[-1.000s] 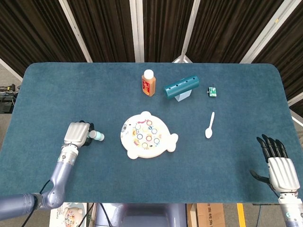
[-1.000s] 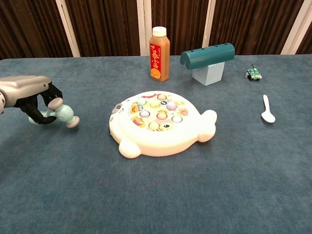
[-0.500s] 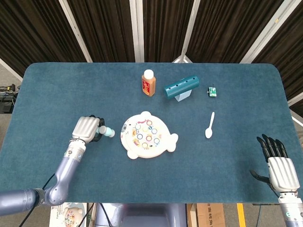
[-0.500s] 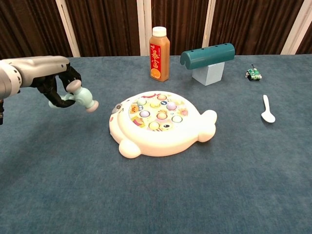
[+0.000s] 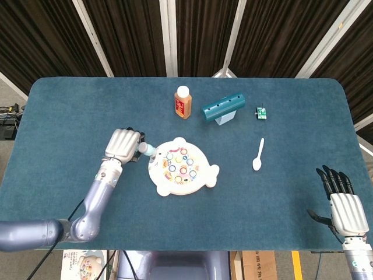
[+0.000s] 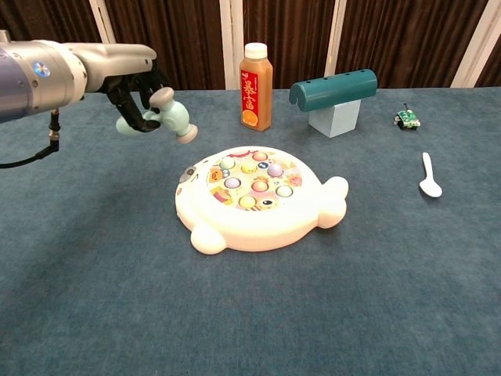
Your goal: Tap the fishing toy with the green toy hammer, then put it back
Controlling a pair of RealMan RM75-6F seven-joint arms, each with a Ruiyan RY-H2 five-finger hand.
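Observation:
The fishing toy is a cream fish-shaped disc with coloured pegs, lying mid-table. My left hand grips the handle of the pale green toy hammer, raised above the cloth just left of the toy's head end. The hammer's head points toward the toy and does not touch it. My right hand rests open at the near right corner, fingers spread, holding nothing; only the head view shows it.
An orange juice bottle stands behind the toy. A teal cylinder on a pale block, a small green gadget and a white spoon lie to the right on the blue cloth table.
My left hand has lifted the hammer off the left side of the table and carried it right and up, close to the fishing toy. The right hand has stayed still.

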